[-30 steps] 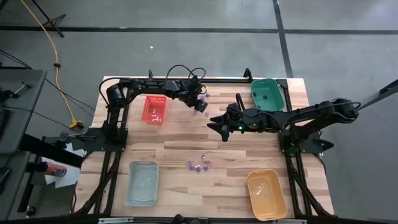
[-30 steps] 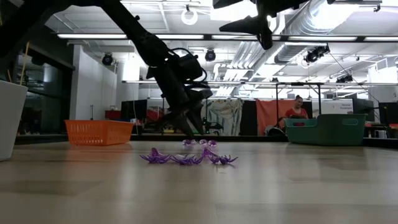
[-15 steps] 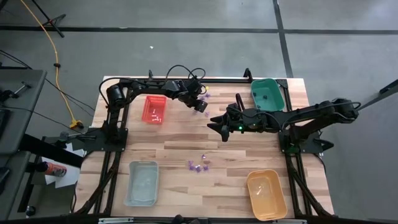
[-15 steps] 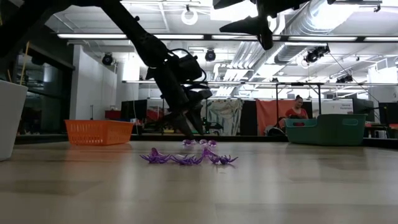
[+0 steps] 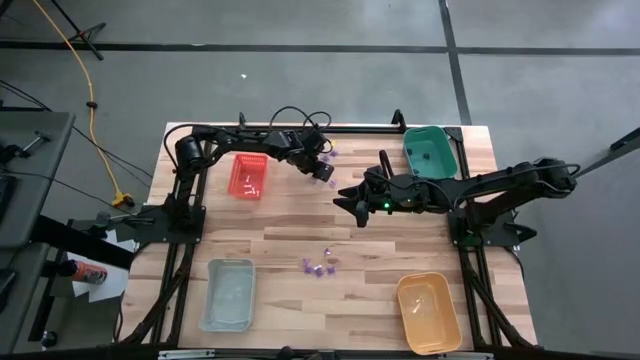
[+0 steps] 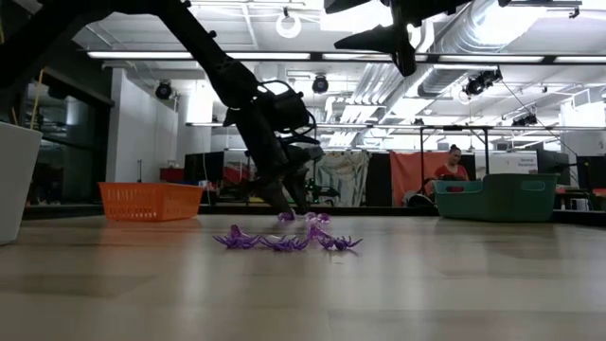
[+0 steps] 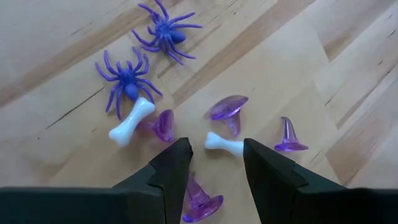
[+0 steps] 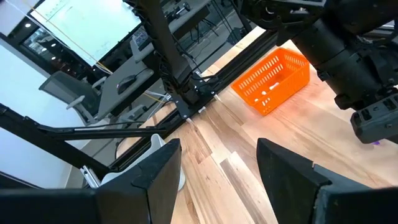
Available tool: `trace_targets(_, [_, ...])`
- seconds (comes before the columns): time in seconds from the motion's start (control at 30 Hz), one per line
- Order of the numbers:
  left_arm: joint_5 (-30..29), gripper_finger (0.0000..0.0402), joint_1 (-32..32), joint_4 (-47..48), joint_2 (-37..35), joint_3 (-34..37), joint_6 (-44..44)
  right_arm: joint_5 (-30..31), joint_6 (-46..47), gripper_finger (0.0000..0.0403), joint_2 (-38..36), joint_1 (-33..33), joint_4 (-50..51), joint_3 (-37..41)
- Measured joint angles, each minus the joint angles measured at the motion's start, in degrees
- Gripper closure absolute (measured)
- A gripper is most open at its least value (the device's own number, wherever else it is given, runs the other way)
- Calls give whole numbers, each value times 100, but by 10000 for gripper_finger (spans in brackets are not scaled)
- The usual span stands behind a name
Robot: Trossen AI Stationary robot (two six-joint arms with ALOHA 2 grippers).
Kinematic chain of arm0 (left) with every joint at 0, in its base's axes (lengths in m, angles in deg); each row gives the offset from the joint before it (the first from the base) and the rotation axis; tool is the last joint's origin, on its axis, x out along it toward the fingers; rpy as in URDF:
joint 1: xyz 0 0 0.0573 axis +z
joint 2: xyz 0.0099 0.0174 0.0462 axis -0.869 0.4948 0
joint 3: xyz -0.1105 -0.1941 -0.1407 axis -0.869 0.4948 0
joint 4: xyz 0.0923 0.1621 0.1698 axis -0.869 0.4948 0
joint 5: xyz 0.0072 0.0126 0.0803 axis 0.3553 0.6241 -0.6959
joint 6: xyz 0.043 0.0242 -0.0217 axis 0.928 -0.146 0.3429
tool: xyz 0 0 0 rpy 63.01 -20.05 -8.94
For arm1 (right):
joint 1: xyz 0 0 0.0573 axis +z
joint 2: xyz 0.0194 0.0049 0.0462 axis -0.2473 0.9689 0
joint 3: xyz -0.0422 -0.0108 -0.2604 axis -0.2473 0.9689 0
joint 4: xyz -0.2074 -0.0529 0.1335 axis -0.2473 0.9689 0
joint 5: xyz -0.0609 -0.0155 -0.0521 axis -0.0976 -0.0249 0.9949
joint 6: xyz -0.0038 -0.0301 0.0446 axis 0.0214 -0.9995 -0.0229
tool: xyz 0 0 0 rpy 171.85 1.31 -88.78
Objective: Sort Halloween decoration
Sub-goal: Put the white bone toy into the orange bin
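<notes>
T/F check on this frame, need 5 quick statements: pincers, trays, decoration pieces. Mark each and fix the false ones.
1. The left pincer is open above a small white bone. True.
2. The right pincer is shut on a purple spider. False: it is open and holds nothing, raised over the middle of the table.
3. The red tray already has pieces in it. True: a few small light pieces lie inside.
4. The orange tray sits at the table's far edge beside the left arm. False: it is at the near right corner.
5. Two purple spiders lie beyond the left pincer's fingertips. True.
</notes>
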Motion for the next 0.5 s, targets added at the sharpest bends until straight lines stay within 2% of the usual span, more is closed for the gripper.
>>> trace_targets(0.37, [225,257,-21,217,43,-397,909,2,-15,199,0,0,0,0])
trace_targets(0.5, [198,257,-94,489,57,-378,1946,1,-15,199,0,0,3,0])
